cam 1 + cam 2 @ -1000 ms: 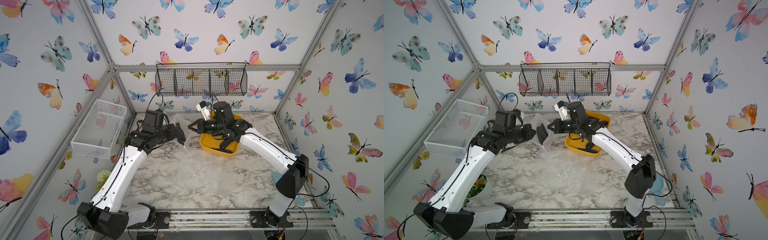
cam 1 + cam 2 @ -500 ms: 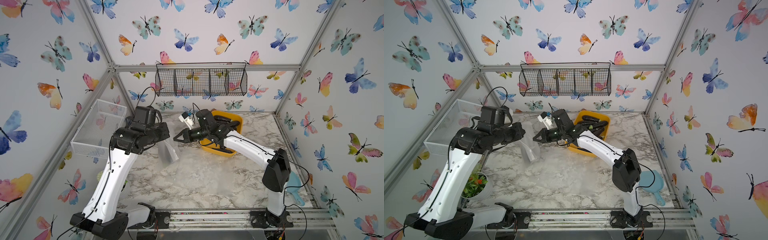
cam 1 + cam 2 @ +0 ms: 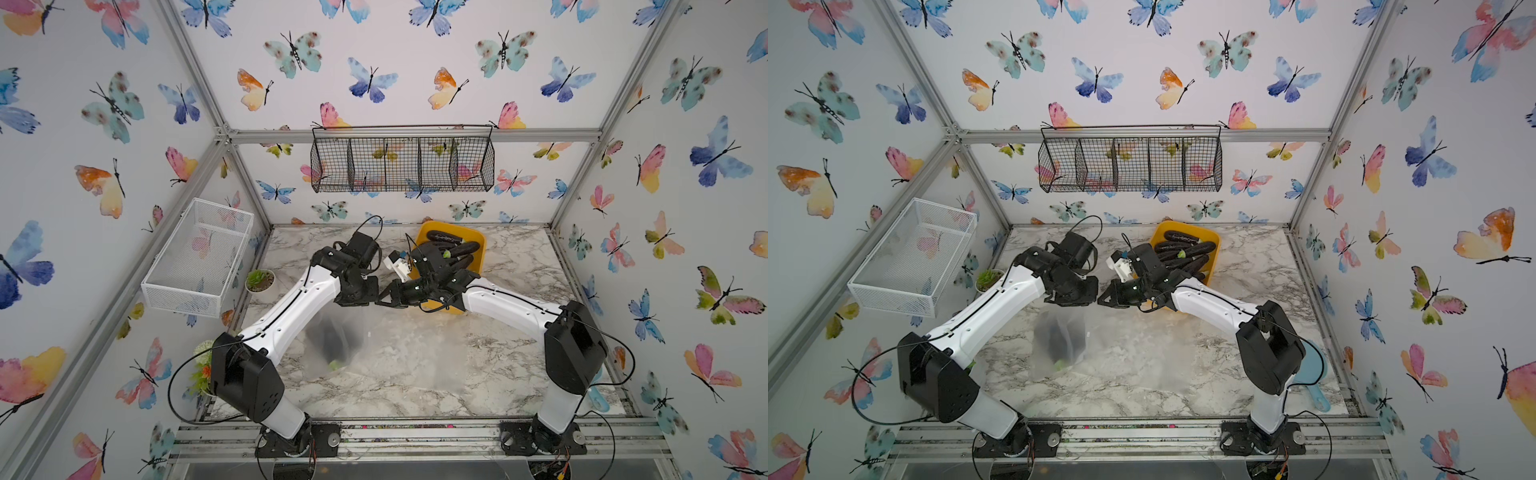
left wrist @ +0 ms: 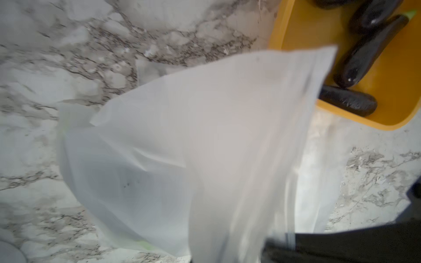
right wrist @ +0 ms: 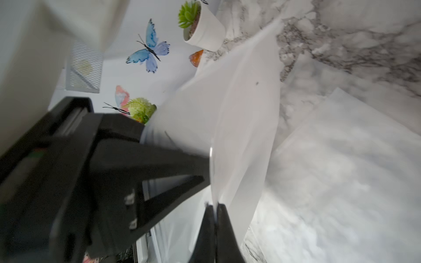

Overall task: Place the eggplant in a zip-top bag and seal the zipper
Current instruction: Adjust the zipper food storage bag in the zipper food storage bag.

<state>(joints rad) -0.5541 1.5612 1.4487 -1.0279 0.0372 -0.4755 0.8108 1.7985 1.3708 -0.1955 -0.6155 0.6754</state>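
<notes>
A frosted zip-top bag hangs over the marble table in both top views. A dark eggplant shows through it, green stem end down. My right gripper is shut on the bag's top edge. My left gripper sits tip to tip with it at the same edge. One of its fingers touches the bag in the right wrist view. In the left wrist view the bag hides the left jaws.
A yellow tray with several more eggplants stands behind the right arm. Another flat clear bag lies on the table. A small potted plant, a white wire basket and a black wire basket line the walls.
Both arms have carried the bag forward over the table. The right gripper has moved forward with the left one, and the two now meet tip to tip.
</notes>
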